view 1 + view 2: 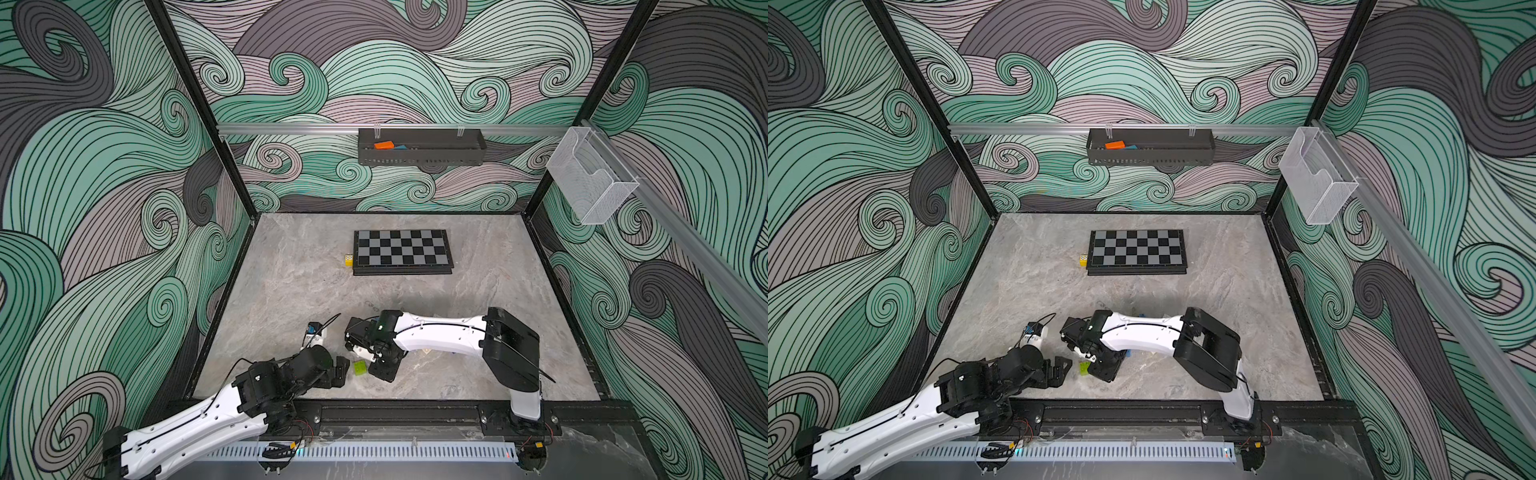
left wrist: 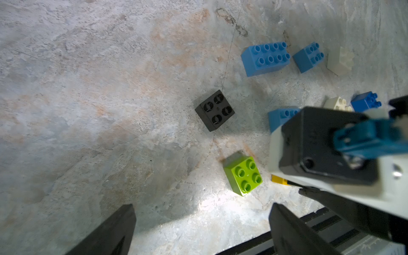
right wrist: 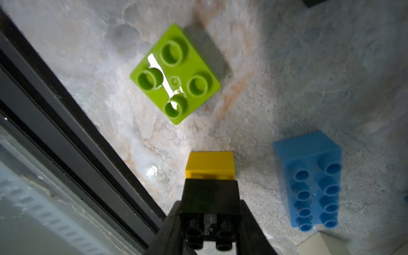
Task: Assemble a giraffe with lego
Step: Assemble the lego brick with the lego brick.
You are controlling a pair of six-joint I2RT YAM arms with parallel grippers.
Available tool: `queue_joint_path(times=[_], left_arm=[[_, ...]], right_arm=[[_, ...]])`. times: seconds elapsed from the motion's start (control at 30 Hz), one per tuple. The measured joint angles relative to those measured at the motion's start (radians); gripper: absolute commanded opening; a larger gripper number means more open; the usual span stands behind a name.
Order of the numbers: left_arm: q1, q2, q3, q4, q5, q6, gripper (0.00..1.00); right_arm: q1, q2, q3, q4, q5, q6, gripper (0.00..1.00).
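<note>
The lego lies as loose bricks near the table's front; no giraffe figure is in view. My right gripper (image 3: 210, 207) is shut on a black brick (image 3: 210, 194) with a yellow brick (image 3: 209, 164) stuck to its far end, held low over the table. A lime green brick (image 3: 175, 74) (image 2: 242, 173) (image 1: 360, 368) sits between both grippers. My left gripper (image 2: 201, 220) (image 1: 343, 370) is open and empty, short of the green brick. A loose black brick (image 2: 215, 109), a long blue brick (image 2: 265, 58), a square blue brick (image 2: 309, 57) and a white brick (image 2: 340, 60) lie beyond.
A chessboard (image 1: 402, 251) lies at the back of the table with a yellow die (image 1: 349, 259) beside it. A black tray (image 1: 422, 158) on the back wall holds an orange block (image 1: 383, 144). The black front rail (image 1: 395, 411) runs close behind the grippers.
</note>
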Motion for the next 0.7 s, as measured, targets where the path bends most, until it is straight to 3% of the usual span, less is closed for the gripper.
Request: queue_joint_path(times=[0.7], left_arm=[[-0.012, -0.017, 0.0, -0.005, -0.029, -0.009, 0.99]], right_arm=[[0.011, -0.028, -0.062, 0.082, 0.019, -0.045, 0.14]])
